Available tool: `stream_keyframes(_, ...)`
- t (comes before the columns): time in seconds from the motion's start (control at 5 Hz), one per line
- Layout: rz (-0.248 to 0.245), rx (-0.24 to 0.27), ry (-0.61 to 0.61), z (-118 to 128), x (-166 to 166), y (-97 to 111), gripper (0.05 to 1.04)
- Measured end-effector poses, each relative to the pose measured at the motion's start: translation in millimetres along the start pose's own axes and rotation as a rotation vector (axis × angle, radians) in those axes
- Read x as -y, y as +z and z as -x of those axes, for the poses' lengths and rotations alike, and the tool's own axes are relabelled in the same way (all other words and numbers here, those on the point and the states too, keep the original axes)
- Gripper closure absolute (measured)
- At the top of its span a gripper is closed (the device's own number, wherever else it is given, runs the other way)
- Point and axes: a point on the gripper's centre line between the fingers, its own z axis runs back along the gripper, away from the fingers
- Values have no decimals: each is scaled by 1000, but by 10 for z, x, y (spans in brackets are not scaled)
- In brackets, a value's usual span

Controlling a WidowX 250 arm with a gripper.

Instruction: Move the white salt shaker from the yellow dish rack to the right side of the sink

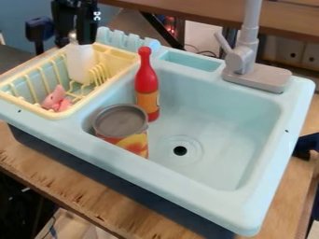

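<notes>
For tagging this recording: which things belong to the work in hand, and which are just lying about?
In hand, judging by the gripper:
- white item just below it
- cream dish rack around that

Lying about:
- red bottle
- gray-lidded can
- pink toy in the rack

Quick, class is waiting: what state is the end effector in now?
End effector: at the top of the white item, by the yellow rack; whether open or closed on it cannot be told.

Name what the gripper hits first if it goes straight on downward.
Probably the white item in the yellow rack: it shows right under the gripper, though depth and any contact are unclear.
</notes>
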Motion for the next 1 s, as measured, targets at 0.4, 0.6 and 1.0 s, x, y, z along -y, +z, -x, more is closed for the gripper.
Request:
stream_keyframes(0.4,35,2,30,4,-51,-73,417)
stream_keyframes(0.6,54,32,22,41,19,11,547)
stream_keyframes(1.0,70,187,109,470,296,661,548)
